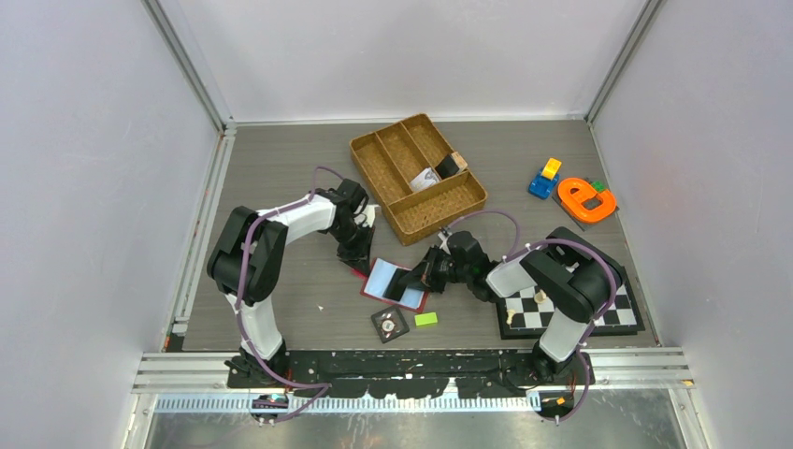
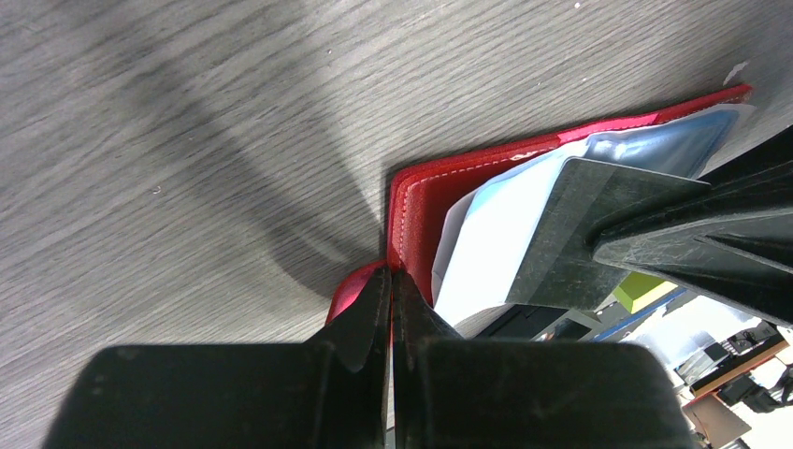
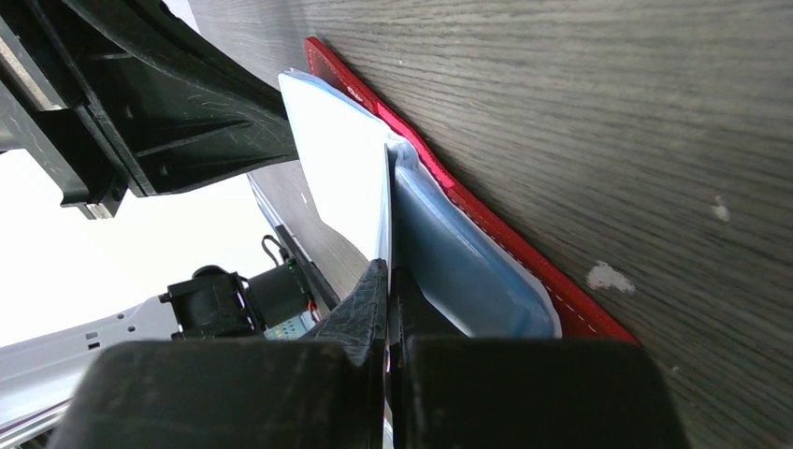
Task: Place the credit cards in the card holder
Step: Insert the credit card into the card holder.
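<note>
Left end effector (image 2: 391, 281): I have it clamped shut on the card holder (image 2: 421, 201) corner.
Right end effector (image 3: 386, 269): pinching the grey card (image 2: 580, 224), which by my judgement points lengthwise into the open pockets.

Lab cell: white panels (image 1: 402, 56), aluminium frame (image 1: 186, 61).

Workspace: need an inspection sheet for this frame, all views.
Surface: grey wood-grain table, a few white specks.
Job's things: red wallet lying open; what looks like one grey card on edge at its blue pockets. Other cards: nothing seen for sure.
Clutter: woven tray with small unclear items, dial tile, green block, chessboard, orange toy, blue toy.
Grippers: left tool shut on the wallet's red edge; right tool shut on the card.
Cables: purple cables looped along both arms.
Surroundings: plain walls, metal frame.
</note>
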